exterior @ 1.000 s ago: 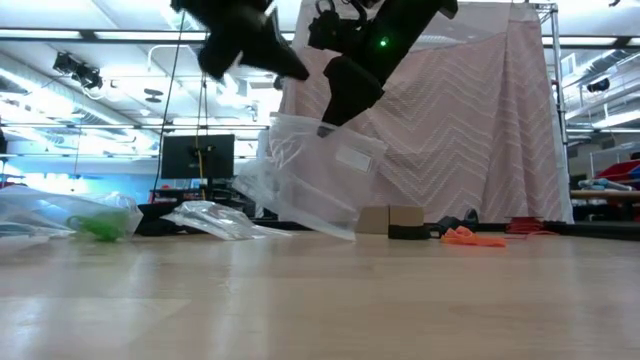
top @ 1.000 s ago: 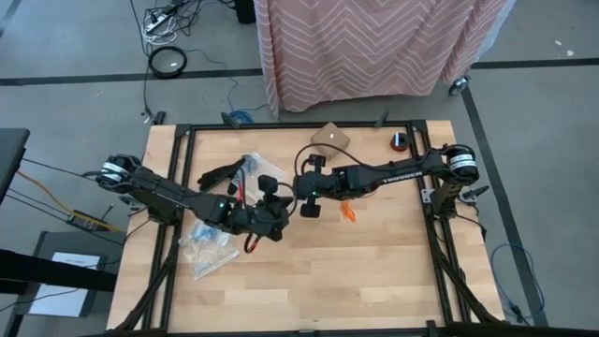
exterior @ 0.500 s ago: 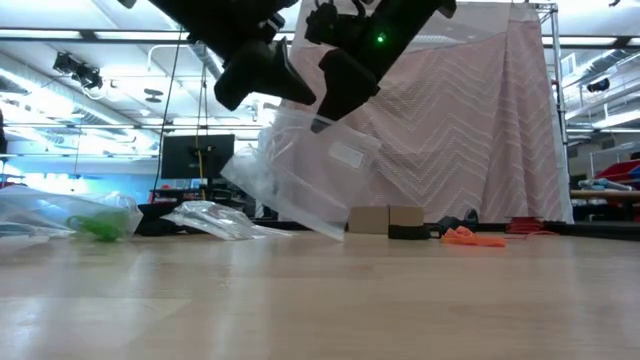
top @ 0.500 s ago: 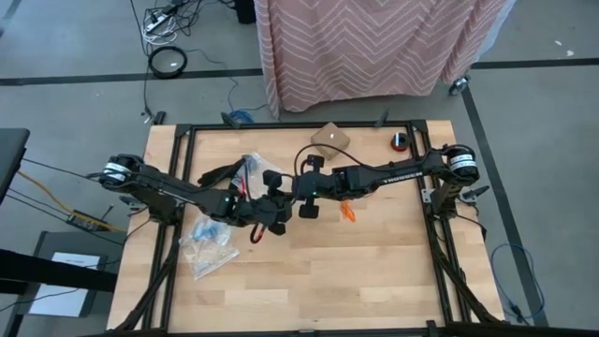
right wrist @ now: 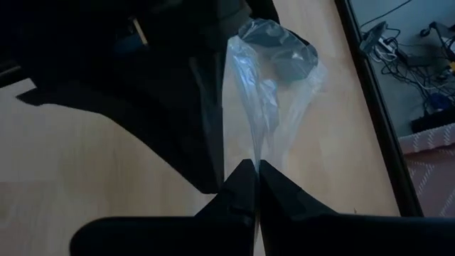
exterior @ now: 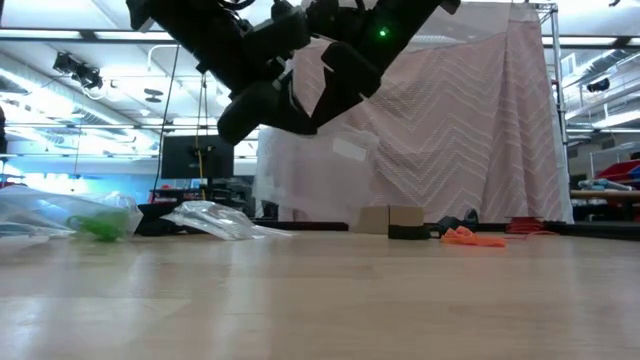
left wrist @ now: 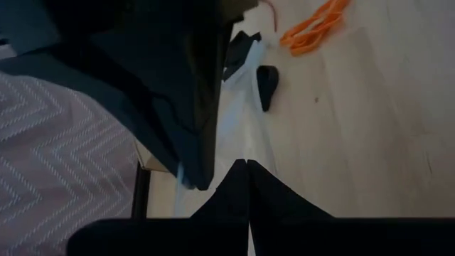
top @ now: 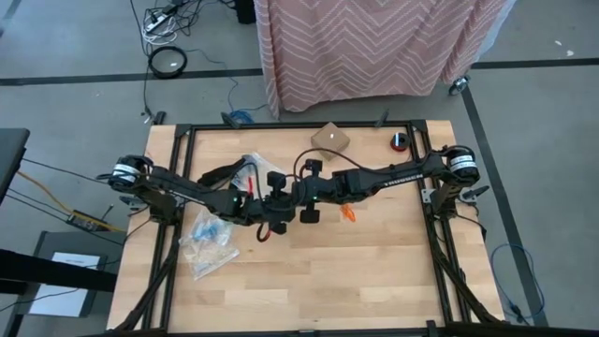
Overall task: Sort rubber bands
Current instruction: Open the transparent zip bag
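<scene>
At the left edge of the surface [top: 374, 281] lies a pile of clear bags [top: 210, 241]. In the low view one of them shows green rubber bands [exterior: 98, 228] inside.

At mid-surface the left gripper [left wrist: 247, 165] has its fingers pressed together on what looks like the thin edge of a clear bag [exterior: 318, 175]. That bag hangs raised off the wood. The hold looks slight, since only a sliver of film shows at the tips. If the two arms pull apart, the film may slide out on this side and the bag would swing from one corner.

Just to the right, the right gripper [right wrist: 256, 167] is also pinched shut on the same bag, and here the hold is plain. The two wrists sit very near each other, so any sideways correction risks knocking one against the other. With both pinches so close together, the bag's mouth may stay flat rather than open. I cannot tell which edge carries the zip.

Further right, the orange rubber bands [top: 348, 213] lie loose on the surface, apart from both grippers and outside any bag. Both grippers are occupied, so neither is free to fetch them. A dropped bag could fall onto them and scatter or cover the loops.
</scene>
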